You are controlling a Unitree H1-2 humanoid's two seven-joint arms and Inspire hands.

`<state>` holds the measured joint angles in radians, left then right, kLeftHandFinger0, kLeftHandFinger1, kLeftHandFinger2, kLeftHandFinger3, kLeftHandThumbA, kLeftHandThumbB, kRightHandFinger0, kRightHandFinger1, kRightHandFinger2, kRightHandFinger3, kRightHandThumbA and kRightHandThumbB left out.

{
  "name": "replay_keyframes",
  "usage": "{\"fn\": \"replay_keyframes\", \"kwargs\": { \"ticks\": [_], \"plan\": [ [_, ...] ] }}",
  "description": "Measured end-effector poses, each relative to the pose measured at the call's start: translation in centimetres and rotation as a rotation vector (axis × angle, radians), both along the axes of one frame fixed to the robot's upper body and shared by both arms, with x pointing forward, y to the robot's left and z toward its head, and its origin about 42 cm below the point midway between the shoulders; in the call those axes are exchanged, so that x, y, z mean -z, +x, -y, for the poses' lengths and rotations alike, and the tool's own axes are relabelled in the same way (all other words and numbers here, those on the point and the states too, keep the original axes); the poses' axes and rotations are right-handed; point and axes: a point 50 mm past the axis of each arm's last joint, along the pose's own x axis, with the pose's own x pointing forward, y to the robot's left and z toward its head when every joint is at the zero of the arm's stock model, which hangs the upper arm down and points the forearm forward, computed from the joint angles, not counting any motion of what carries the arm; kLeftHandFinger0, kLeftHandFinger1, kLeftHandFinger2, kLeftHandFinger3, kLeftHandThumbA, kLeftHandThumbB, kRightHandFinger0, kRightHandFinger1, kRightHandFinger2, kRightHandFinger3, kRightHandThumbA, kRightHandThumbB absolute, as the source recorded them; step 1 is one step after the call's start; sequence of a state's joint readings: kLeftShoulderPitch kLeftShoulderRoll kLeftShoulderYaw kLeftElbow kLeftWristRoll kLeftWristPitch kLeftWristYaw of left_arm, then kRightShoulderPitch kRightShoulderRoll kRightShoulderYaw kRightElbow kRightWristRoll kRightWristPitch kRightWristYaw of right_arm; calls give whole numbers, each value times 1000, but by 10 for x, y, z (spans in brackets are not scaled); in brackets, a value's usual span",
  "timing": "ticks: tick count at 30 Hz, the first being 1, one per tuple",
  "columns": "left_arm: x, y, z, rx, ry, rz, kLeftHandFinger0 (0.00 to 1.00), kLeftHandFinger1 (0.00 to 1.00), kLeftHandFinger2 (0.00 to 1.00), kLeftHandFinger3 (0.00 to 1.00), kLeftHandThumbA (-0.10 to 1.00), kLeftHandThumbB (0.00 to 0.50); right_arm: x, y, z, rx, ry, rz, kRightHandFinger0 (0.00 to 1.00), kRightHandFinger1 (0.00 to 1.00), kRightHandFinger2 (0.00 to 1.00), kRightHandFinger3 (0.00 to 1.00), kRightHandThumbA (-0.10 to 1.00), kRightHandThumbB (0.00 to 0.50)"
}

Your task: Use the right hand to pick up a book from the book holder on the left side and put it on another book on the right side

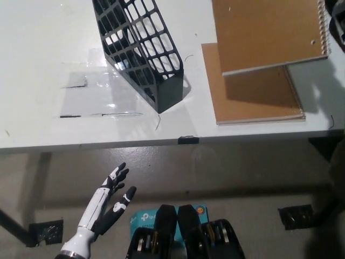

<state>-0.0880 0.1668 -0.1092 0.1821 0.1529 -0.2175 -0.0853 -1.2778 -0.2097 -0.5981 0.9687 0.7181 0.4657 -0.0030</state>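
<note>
- Placing step — a brown spiral-bound book point(269, 32) hangs above a second brown book point(259, 97) lying flat on the white bench point(43, 81), at its right side.
- The carried book overlaps the far part of the lower one and casts a shadow on it; whether they touch is not clear.
- The black right hand point(338, 24) shows only as a dark sliver at the right edge, beside the spiral binding; its fingers are out of sight, so their grip cannot be told.
- The black lattice book holder point(141, 51) stands empty to the left.
- The white left hand point(110, 202) rests low at the left, fingers spread, holding nothing.
- Likely next: square the carried book over the lower one, lower it — then let go.
</note>
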Motion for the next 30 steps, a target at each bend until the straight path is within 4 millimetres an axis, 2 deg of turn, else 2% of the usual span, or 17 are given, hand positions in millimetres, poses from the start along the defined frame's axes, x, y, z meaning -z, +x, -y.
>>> {"fn": "replay_keyframes", "kwargs": {
  "ticks": [1,2,5,6,9,12,18,22,24,27,30],
  "plan": [
    [0,0,0,0,0,-1,993,1000,1000,1000,775,175,8,1,-1,-8,-9,-23,0,155,622,1000,-100,49],
    [0,0,0,-1,0,-2,995,1000,1000,1000,776,179,14,3,-1,-14,-15,-45,0,162,626,1000,-100,74],
    [0,0,0,-1,0,-2,987,1000,1000,1000,787,189,36,5,1,-15,-34,-122,0,137,631,1000,-100,82],
    [0,0,0,-1,0,-2,987,1000,1000,1000,790,189,45,6,3,-13,-43,-152,0,134,625,1000,-100,56],
    [0,0,0,-2,0,-2,995,1000,1000,1000,815,194,66,6,8,-2,-81,-225,0,105,633,1000,-100,52],
    [0,0,0,-2,1,-3,1000,1000,1000,1000,810,199,78,4,17,20,-122,-265,0,69,640,1000,-100,58],
    [0,0,0,-3,1,-6,1000,1000,1000,1000,810,193,84,2,38,83,-167,-283,0,51,644,1000,-100,54],
    [1,0,0,-4,1,-7,1000,1000,1000,1000,812,205,81,1,52,123,-211,-278,0,70,665,1000,-100,105],
    [1,0,0,-4,1,-7,1000,1000,1000,1000,808,196,78,1,56,137,-228,-273,0,67,666,1000,-100,103],
    [1,0,0,-4,1,-7,1000,1000,1000,1000,805,186,74,2,58,144,-244,-265,0,92,681,1000,-100,122],
    [1,0,0,-4,2,-7,1000,1000,1000,1000,787,165,69,3,57,144,-252,-258,0,104,686,1000,-100,118]
  ]
}}
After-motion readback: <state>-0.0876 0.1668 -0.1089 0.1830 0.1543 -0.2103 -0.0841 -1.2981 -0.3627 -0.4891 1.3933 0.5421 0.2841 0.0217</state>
